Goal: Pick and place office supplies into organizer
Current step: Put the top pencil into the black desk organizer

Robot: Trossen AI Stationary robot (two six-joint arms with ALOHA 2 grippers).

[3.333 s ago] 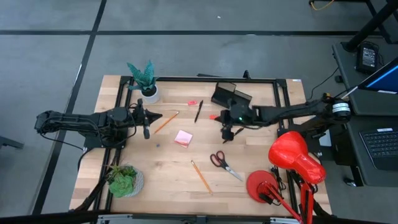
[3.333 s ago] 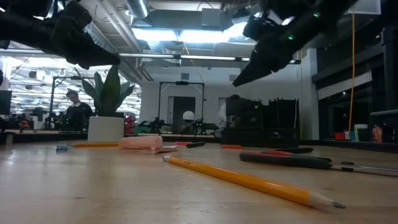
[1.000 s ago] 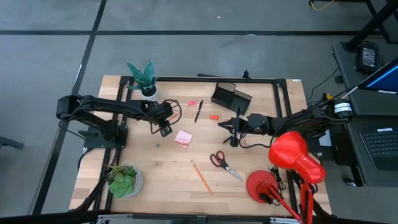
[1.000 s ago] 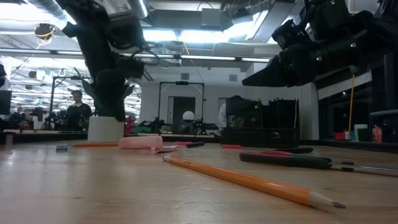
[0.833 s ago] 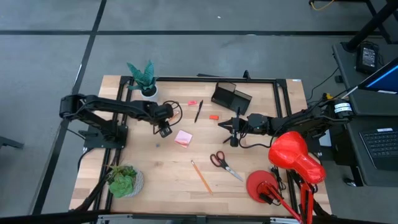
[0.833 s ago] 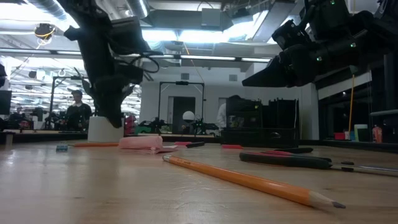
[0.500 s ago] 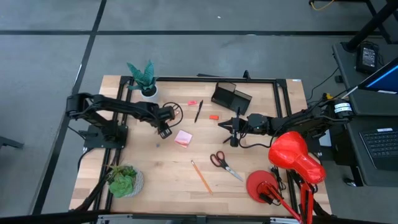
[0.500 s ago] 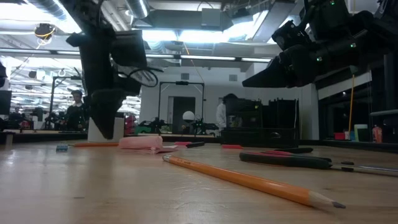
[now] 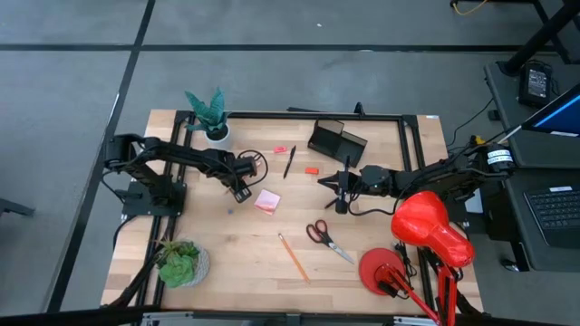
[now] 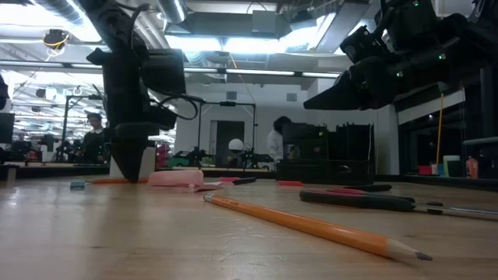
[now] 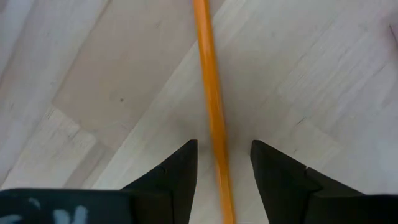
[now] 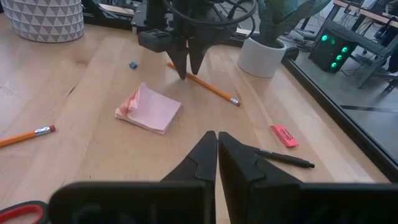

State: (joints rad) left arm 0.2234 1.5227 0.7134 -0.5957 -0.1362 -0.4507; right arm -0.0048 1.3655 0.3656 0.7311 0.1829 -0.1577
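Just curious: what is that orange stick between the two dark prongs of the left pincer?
An orange pencil lies on the table between the open left pincer's prongs; the left wrist view shows it.

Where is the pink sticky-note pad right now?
In the high view the pink sticky-note pad lies on the table's left-center, just right of the left pincer, which straddles an orange pencil; the scissors lie nearer the front.

Past our closed right gripper (image 12: 216, 144) we see a pink notepad (image 12: 148, 109), with the left gripper (image 12: 188, 67) straddling a pencil (image 12: 202, 83).
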